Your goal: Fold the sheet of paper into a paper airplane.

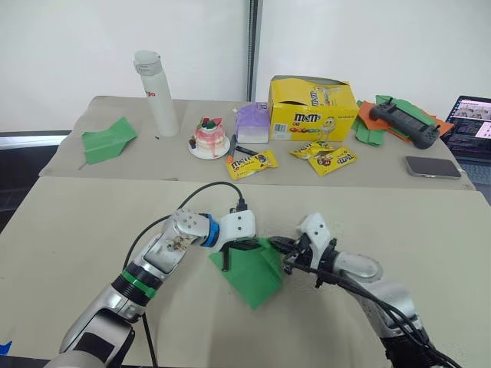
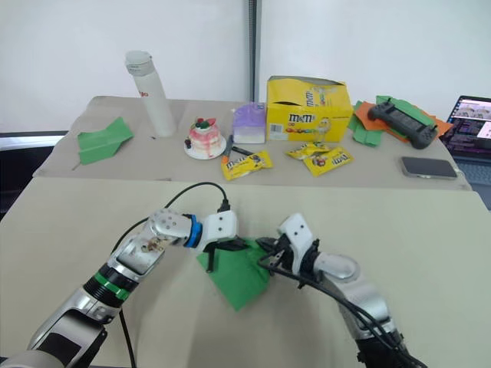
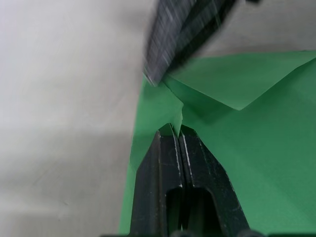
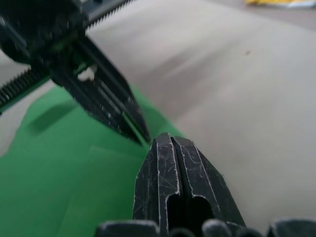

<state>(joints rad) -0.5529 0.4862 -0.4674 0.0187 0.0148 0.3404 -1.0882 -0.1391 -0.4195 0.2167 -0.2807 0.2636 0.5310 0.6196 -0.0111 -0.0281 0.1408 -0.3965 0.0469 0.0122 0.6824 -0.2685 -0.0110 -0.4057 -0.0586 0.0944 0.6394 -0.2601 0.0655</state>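
On the near surface [image 1: 77,230], left to right, you have:
Left gripper [image 3: 177,129]: clenched on the top edge of the sheet of paper [image 1: 249,274].
Sheet of paper: partly folded, lying between your two grippers.
Right gripper [image 4: 167,140]: fingers pressed together at the paper's upper right edge, just beside the left gripper.

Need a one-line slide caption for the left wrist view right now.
Left gripper pinches the edge of the partly folded sheet of paper, the right gripper's fingers meeting it from above.
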